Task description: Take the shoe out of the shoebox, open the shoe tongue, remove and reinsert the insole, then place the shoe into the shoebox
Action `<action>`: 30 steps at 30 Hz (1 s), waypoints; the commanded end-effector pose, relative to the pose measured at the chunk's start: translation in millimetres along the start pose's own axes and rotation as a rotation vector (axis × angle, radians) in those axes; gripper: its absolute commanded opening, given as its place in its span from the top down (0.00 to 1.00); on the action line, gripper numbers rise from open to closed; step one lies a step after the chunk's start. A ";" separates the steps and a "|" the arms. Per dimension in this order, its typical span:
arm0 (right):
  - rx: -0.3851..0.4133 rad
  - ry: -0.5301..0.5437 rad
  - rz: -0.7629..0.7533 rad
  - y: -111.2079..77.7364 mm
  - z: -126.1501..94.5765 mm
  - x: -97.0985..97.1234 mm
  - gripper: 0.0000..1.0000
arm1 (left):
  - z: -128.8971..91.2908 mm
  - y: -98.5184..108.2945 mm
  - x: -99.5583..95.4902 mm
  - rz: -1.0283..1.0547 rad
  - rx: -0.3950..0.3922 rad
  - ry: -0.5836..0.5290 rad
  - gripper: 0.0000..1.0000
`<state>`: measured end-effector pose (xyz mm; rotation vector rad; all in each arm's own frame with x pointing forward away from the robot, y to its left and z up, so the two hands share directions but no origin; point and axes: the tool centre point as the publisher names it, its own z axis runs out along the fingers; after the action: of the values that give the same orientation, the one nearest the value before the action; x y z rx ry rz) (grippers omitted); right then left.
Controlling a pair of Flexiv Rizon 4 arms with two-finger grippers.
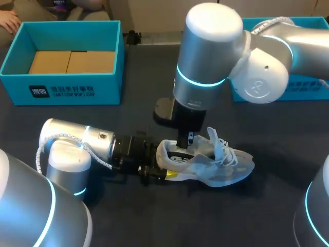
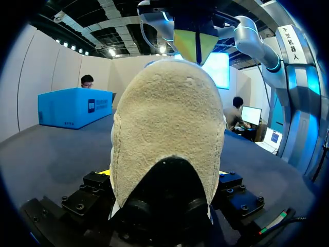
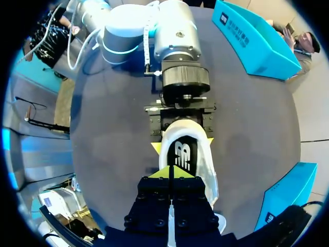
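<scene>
The white shoe [image 1: 216, 167] lies out on the dark table [image 1: 282, 134], well apart from the blue shoebox [image 1: 61, 92] at the far left corner, with its toe pointing to my right and its laces [image 1: 222, 146] loose and sticking up. My left arm lies low along the table from the left, and the left gripper [image 1: 159, 174] is clamped on the heel. In the right wrist view its yellow fingertips [image 3: 156, 148] sit against both sides of the heel, and in the left wrist view the rough beige back of the heel [image 2: 167, 128] fills the space between the fingers. My right arm comes in from the right and hangs straight down over the shoe's opening. The right gripper [image 1: 185, 140] has its two yellow tips pressed together into one point [image 3: 170, 172], just above the back of the opening. Whether anything thin is pinched between them cannot be told. Under those tips the dark insole [image 3: 182, 153] with its white mark lies inside the shoe. A second blue box [image 1: 303, 90] stands at the far right of the table, partly behind the right arm.
</scene>
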<state>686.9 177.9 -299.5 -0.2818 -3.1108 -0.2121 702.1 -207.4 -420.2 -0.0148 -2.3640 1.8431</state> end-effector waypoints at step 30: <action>0.070 -0.038 -0.169 -53.7 67.8 -30.2 1.00 | -0.4 0.0 0.2 0.000 0.000 -0.001 1.00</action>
<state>709.3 144.9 -375.0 -0.0206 -3.1684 -0.0622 702.1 -207.4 -420.1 -0.0149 -2.3639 1.8432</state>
